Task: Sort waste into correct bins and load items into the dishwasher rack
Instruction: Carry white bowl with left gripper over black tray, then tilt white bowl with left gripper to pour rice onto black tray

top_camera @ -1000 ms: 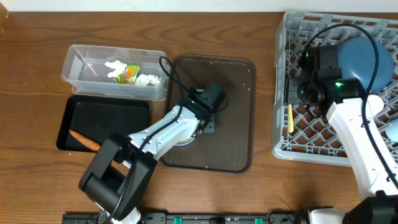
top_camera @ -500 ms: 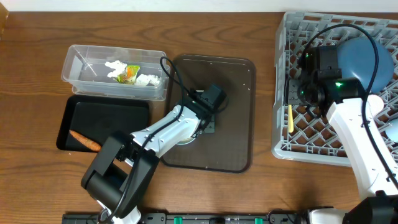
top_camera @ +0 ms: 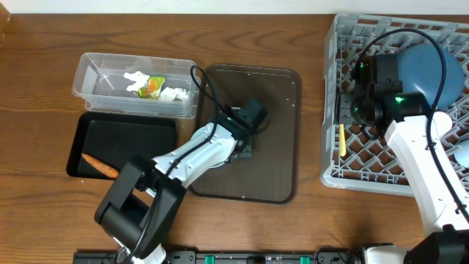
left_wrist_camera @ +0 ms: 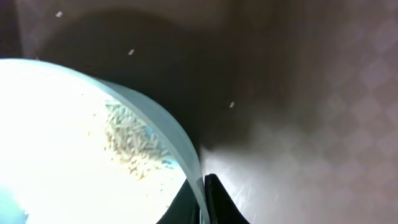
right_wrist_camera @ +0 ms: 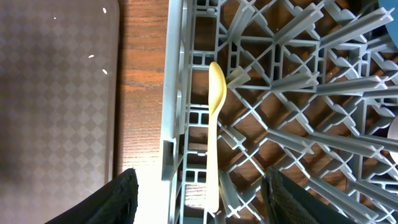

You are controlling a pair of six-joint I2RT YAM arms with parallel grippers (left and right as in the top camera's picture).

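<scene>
My left gripper (left_wrist_camera: 204,200) is shut on the thin rim of the light blue bowl (left_wrist_camera: 177,140), one finger inside and one outside. White rice grains (left_wrist_camera: 134,146) lie in the bowl's white inside. In the overhead view the left gripper (top_camera: 238,150) is over the brown serving tray (top_camera: 278,110) and the arm hides most of the bowl. My right gripper (right_wrist_camera: 202,190) is open and empty above the pale yellow spoon (right_wrist_camera: 213,130), which lies in the grey dishwasher rack (top_camera: 330,110) at its left edge. The dark blue plate (top_camera: 432,70) stands in the rack.
The clear tub (top_camera: 91,73) holds white tissue bits (top_camera: 172,94) and the orange-yellow-green wrapper (top_camera: 152,86). The black tray (top_camera: 132,139) in front of it holds the carrot-like stick (top_camera: 99,166). A few loose rice grains (left_wrist_camera: 231,104) lie on the serving tray.
The white of the bowl showed below my left wrist in the overhead view earlier and still shows there now. The left wrist shifted slightly. The right arm has not moved.
</scene>
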